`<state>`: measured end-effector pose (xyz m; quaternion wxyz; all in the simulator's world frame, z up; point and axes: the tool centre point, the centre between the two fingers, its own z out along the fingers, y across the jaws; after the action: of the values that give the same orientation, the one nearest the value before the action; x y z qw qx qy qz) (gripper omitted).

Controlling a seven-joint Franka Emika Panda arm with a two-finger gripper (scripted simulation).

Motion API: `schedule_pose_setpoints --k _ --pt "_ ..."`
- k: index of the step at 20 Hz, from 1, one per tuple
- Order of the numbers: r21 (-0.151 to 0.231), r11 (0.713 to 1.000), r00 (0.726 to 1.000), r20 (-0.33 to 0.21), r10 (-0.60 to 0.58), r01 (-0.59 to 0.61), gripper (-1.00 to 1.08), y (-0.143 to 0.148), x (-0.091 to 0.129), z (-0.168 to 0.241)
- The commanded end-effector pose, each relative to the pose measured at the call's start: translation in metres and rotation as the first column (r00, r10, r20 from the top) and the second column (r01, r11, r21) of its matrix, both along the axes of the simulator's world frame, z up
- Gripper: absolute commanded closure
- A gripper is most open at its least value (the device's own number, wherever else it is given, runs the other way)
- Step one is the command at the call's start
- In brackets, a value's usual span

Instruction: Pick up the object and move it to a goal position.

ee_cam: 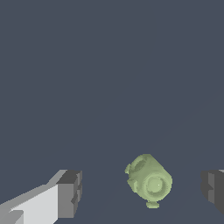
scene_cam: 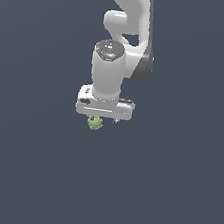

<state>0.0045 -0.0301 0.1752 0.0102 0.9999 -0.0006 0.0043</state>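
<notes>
In the wrist view the hand (ee_cam: 142,192) stands wide, its two dark pads far apart: one pad (ee_cam: 70,193) on a white finger, the other (ee_cam: 214,190) cut off by the picture's edge. The object (ee_cam: 148,180), a small light-green lumpy knob with a round face and small stubs, lies in the gap between them, touching neither and nearer to the cut-off pad. Nothing is gripped.

All round the object the counter (ee_cam: 109,78) is a flat dark blue-grey field with no rim or wall to be seen, so there is open room on every side.

In the exterior view the hand (scene_cam: 103,119) points straight down from the white arm (scene_cam: 118,49), whose upper part is cut off by the picture's top. The object (scene_cam: 95,123) shows as a small green blob just under the hand's lower edge, towards the exterior view's left of it. The fingers are mostly hidden under the hand's body there, and whether the object rests on the counter cannot be told.
</notes>
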Motion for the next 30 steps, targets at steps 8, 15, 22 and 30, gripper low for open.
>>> schedule_pose_setpoints --k 8,15,22,30 --pt "0.002 0.988 0.988 -0.006 0.152 -0.152 -0.92 -0.013 -0.013 -0.019" --pt "0.005 0.950 0.950 -0.010 0.311 -0.311 -0.92 -0.025 -0.028 -0.039" --pt "0.011 0.886 0.886 -0.012 0.463 -0.463 -0.92 -0.036 -0.045 -0.058" --pt "0.017 0.799 0.799 -0.011 0.601 -0.601 -0.92 -0.046 -0.062 -0.075"
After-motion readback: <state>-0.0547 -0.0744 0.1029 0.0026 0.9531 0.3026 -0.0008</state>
